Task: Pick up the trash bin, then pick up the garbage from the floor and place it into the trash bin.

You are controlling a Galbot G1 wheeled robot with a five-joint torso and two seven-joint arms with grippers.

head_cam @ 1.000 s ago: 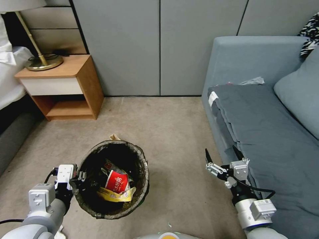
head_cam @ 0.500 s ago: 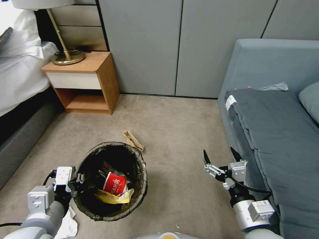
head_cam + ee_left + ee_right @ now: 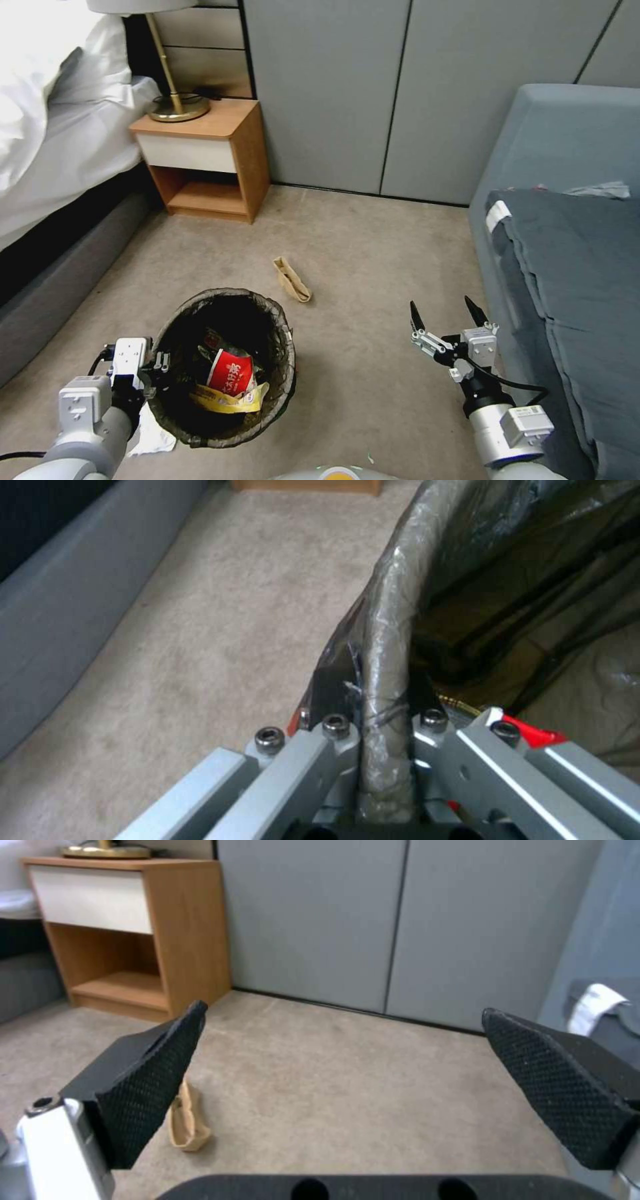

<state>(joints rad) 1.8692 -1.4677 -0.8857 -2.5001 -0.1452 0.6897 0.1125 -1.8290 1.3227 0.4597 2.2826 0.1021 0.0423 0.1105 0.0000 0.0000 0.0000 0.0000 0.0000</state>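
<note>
The trash bin [image 3: 230, 292], lined with a dark bag, hangs low on the left over the carpet. My left gripper [image 3: 157, 370] is shut on its near-left rim; in the left wrist view the fingers [image 3: 333, 690] pinch the bag-wrapped rim [image 3: 393, 605]. Inside the bin lie a red-and-white packet [image 3: 233, 370] and a yellow wrapper [image 3: 227, 400]. A brown paper bag [image 3: 292, 280] lies on the floor just beyond the bin, and it shows as the brown bag [image 3: 187, 1120] in the right wrist view. My right gripper [image 3: 443, 313] hovers open and empty to the bin's right.
A wooden nightstand [image 3: 207, 157] with a brass lamp [image 3: 177, 107] stands at the back left beside a bed [image 3: 53, 147]. A grey sofa [image 3: 567, 267] lines the right side. A white scrap [image 3: 152, 437] lies on the carpet by my left arm.
The whole picture has shifted right, so the camera has turned left. The brown paper bag has come out from behind the bin, and the white scrap has appeared. Both grippers keep their state.
</note>
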